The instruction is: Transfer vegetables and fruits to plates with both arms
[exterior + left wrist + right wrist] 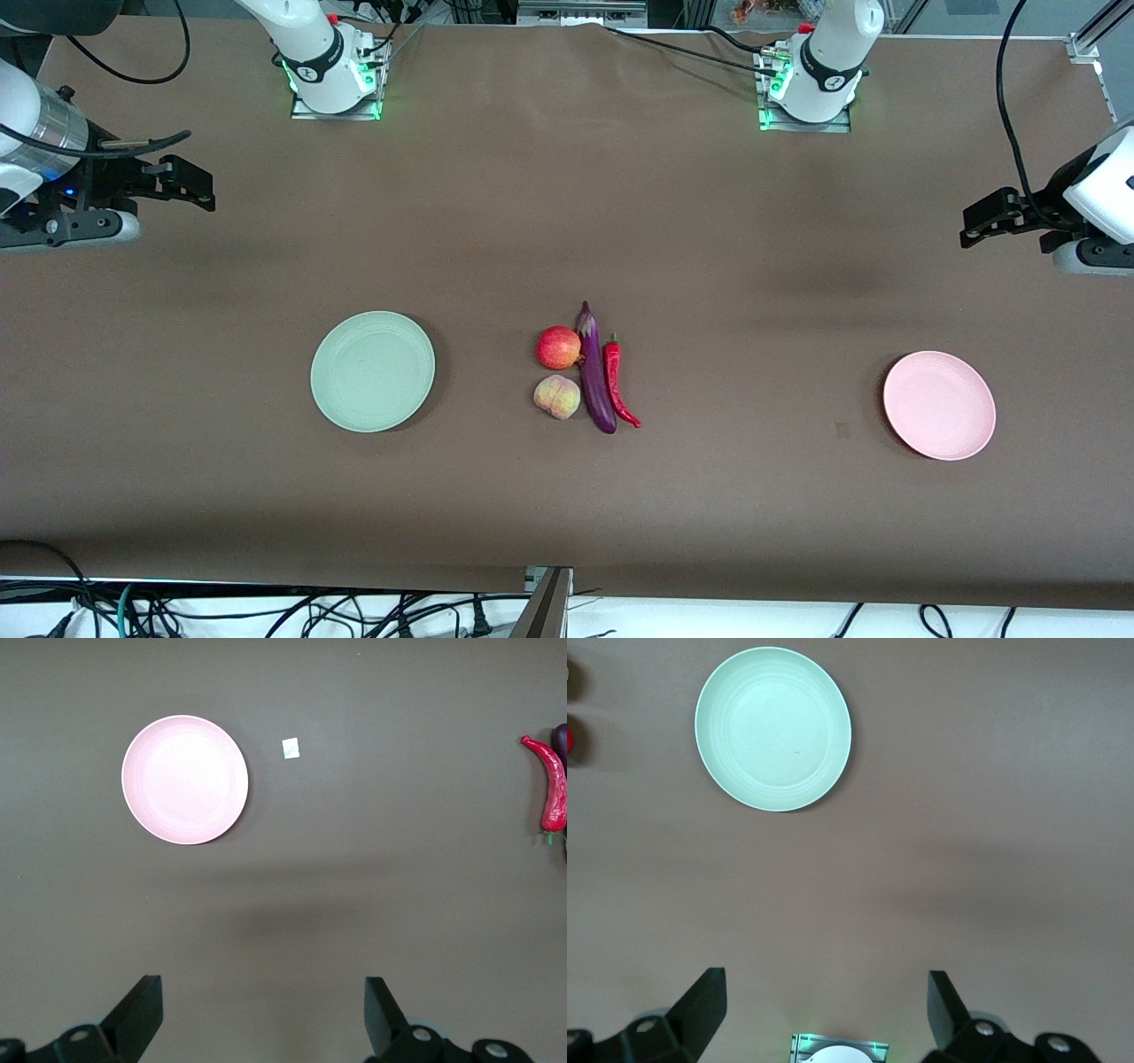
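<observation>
Four items lie together mid-table: a red apple (558,347), a pale peach (557,397) nearer the front camera, a purple eggplant (596,372) beside them, and a red chili (615,377) against the eggplant. The empty green plate (372,370) sits toward the right arm's end, the empty pink plate (939,405) toward the left arm's end. My right gripper (205,188) hangs open over bare table at its end, with the green plate (772,728) in its wrist view. My left gripper (967,226) hangs open over bare table at its end, and its wrist view shows the pink plate (184,780) and chili (551,784).
A small white tag (291,748) lies on the brown cloth beside the pink plate. The arm bases (335,75) stand along the table's back edge. Cables trail off the front edge (266,611).
</observation>
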